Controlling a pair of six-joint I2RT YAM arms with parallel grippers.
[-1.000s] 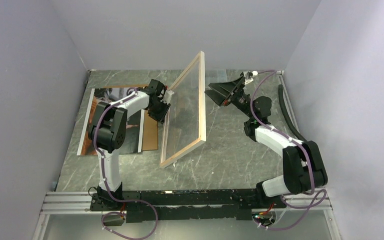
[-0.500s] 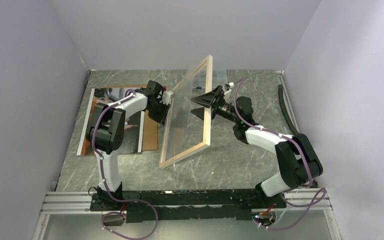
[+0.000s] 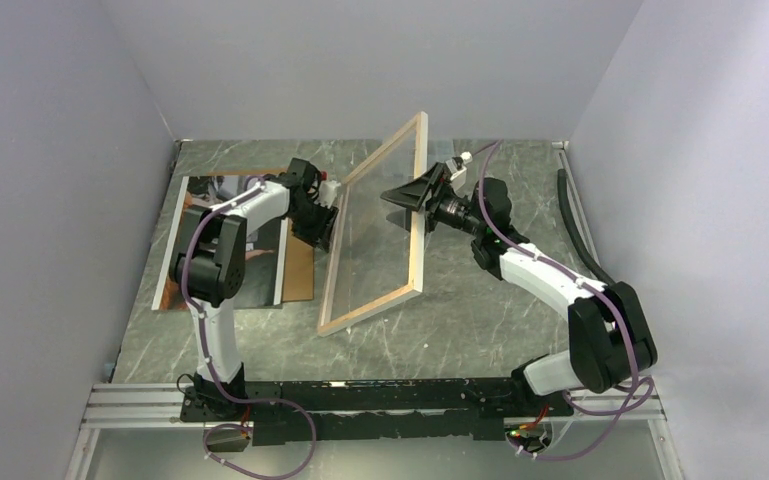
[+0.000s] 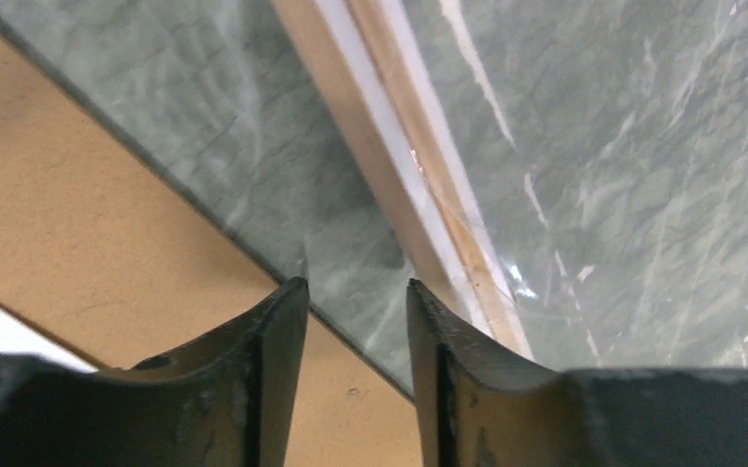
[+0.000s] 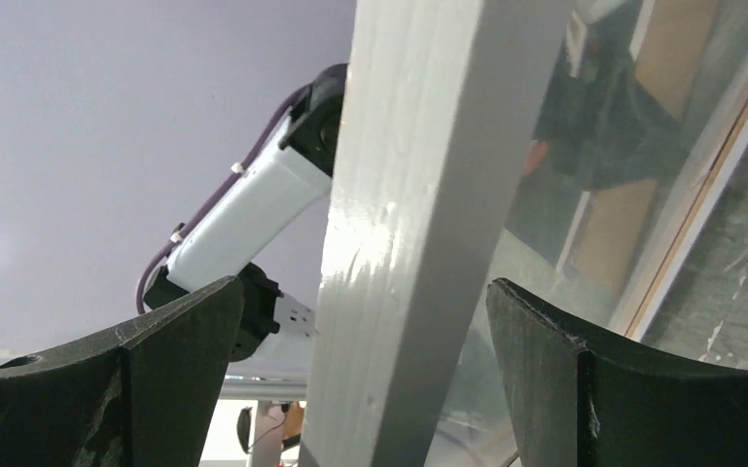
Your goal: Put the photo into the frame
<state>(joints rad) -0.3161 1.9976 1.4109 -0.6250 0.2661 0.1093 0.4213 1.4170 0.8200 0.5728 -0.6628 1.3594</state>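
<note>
The frame stands steeply tilted on its left long edge in the middle of the table. My left gripper is at its left border near the table. In the left wrist view its fingertips stand a narrow gap apart with nothing between them. The frame's wood-and-white border runs down behind the right finger. My right gripper is open wide, its jaws on either side of the frame's white right border without closing on it. The photo lies flat at the left, partly hidden under my left arm.
The brown backing board lies under the photo's right side; its edge shows in the left wrist view. A black hose runs along the right wall. Grey walls close in the left, back and right. The arms' rail lines the near edge.
The right gripper moved a little left to the frame's right border. The frame tipped further right. The left gripper shifted slightly left.
</note>
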